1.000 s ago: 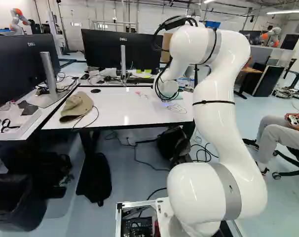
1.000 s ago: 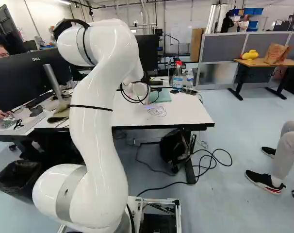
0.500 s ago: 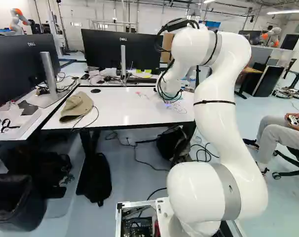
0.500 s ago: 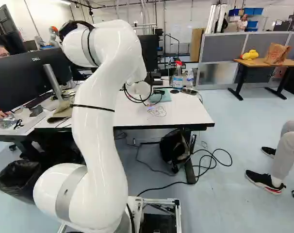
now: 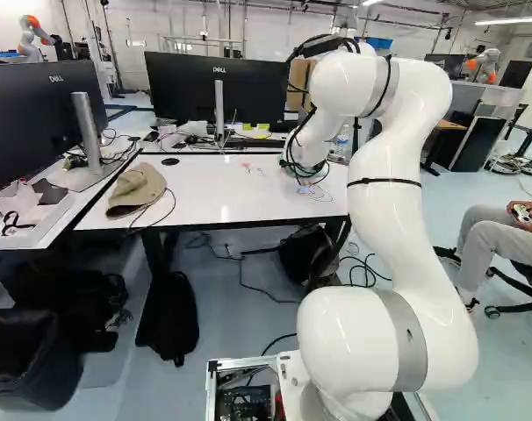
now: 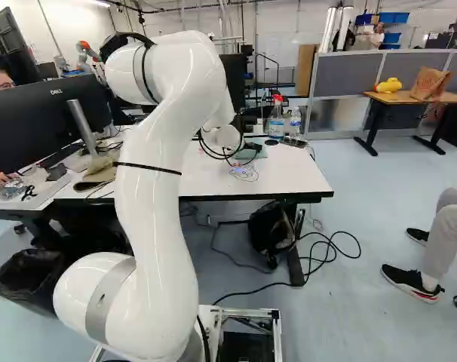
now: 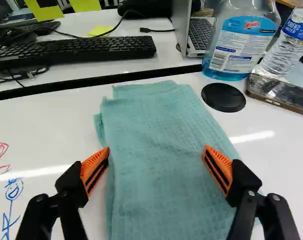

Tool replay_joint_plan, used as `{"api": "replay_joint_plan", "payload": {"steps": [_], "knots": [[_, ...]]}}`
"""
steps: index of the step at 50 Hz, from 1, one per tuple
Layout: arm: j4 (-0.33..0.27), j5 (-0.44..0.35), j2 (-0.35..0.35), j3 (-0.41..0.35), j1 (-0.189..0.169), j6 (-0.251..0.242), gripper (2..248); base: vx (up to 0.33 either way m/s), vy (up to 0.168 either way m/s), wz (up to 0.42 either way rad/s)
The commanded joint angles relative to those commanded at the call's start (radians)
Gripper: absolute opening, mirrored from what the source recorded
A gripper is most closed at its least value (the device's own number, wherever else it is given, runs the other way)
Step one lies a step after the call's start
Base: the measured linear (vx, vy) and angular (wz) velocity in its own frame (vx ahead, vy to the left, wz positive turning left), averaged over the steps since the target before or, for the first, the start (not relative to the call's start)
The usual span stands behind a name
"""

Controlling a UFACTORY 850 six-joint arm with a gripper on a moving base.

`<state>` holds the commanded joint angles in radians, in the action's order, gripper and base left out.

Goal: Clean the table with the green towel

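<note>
My fingers [image 6: 237, 164] stand wide apart, their orange pads [image 7: 93, 162] facing each other across a folded green-blue cloth towel [image 7: 156, 135], which lies flat on the glossy white worktop [image 7: 46, 122], between them and reaching ahead. Whether either pad touches it, I cannot tell. Further ahead are a clear spray bottle of blue liquid [image 7: 241, 47] and a black keyboard [image 7: 91, 50].

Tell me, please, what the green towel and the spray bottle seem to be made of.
The green towel looks like matt cloth, perhaps cotton or microfibre, with a fine textured weave and soft folds. The spray bottle seems clear plastic: blue liquid shows through its glossy wall.
</note>
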<state>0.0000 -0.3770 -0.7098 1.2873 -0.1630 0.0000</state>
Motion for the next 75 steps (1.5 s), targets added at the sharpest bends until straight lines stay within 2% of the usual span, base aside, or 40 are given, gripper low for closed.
{"api": "replay_joint_plan", "payload": {"steps": [16, 17, 22, 23, 27, 28, 32, 33, 38, 39, 43, 44, 48, 49, 75], "knots": [[0.0, 0.0, 0.0, 0.0, 0.0, 0.0, 247, 0.0, 0.0, 0.0], [0.0, 0.0, 0.0, 0.0, 0.0, 0.0, 219, 0.0, 0.0, 0.0], [0.0, 0.0, 0.0, 0.0, 0.0, 0.0, 219, 0.0, 0.0, 0.0], [0.0, 0.0, 0.0, 0.0, 0.0, 0.0, 192, 0.0, 0.0, 0.0], [0.0, 0.0, 0.0, 0.0, 0.0, 0.0, 192, 0.0, 0.0, 0.0], [0.0, 0.0, 0.0, 0.0, 0.0, 0.0, 165, 0.0, 0.0, 0.0], [0.0, 0.0, 0.0, 0.0, 0.0, 0.0, 165, 0.0, 0.0, 0.0], [0.0, 0.0, 0.0, 0.0, 0.0, 0.0, 136, 0.0, 0.0, 0.0], [0.0, 0.0, 0.0, 0.0, 0.0, 0.0, 136, 0.0, 0.0, 0.0], [0.0, 0.0, 0.0, 0.0, 0.0, 0.0, 105, 0.0, 0.0, 0.0], [0.0, 0.0, 0.0, 0.0, 0.0, 0.0, 105, 0.0, 0.0, 0.0], [0.0, 0.0, 0.0, 0.0, 0.0, 0.0, 69, 0.0, 0.0, 0.0], [0.0, 0.0, 0.0, 0.0, 0.0, 0.0, 69, 0.0, 0.0, 0.0], [0.0, 0.0, 0.0, 0.0, 0.0, 0.0, 55, 0.0, 0.0, 0.0], [0.0, 0.0, 0.022, -0.007, 0.0, 0.0, 55, 0.0, 0.0, 0.0]]}}
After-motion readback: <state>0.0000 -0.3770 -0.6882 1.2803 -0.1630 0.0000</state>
